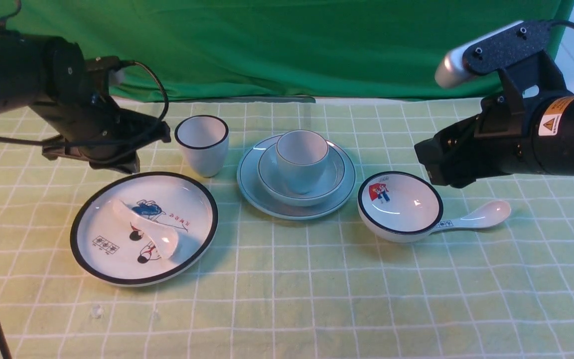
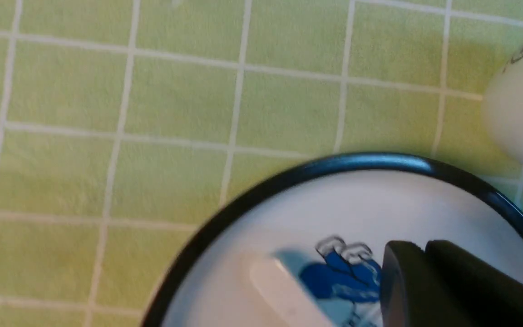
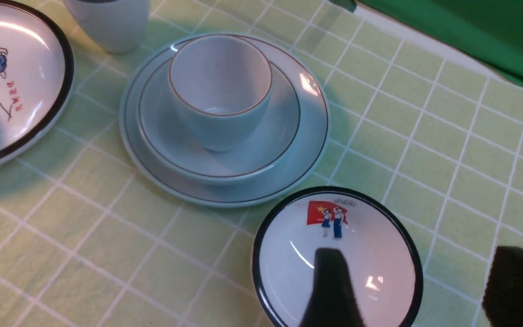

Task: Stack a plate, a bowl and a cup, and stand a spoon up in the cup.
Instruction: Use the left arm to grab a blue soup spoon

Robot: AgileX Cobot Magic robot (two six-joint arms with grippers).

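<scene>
The worktop (image 1: pixel 287 309), spread with a pale green checked cloth, is carrying all the crockery in front of a green backdrop. The two dark arms are reaching in from either side. The left tool (image 2: pixel 409 263) is hovering over the far edge of the cartoon plate (image 1: pixel 192 209), its fingers pressed together and gripping nothing. The right tool (image 3: pixel 425 290) is hanging above the figured bowl (image 1: pixel 411 209) with its fingers standing wide apart, also empty.

The cartoon plate, thick-rimmed in black, is lying at the front left. The plate (image 1: pixel 247 179) is sitting at the middle of the worktop and bearing the bowl (image 1: pixel 337 172), which is resting centred inside it. The figured bowl is sitting just to the right of this stack, near the plate's edge but not touching it.

The cup (image 1: pixel 301 162) is standing upright in the bowl, mouth up and empty. The thick-rimmed cup (image 1: pixel 202 149) is standing upright on the cloth, behind the cartoon plate and left of the stack.

The spoon (image 1: pixel 145 227) is lying diagonally on the cartoon plate, across its painted figures, well apart from the cup. The marked spoon (image 1: pixel 486 214) is lying on the cloth to the right of the figured bowl, its handle end meeting that bowl's side.
</scene>
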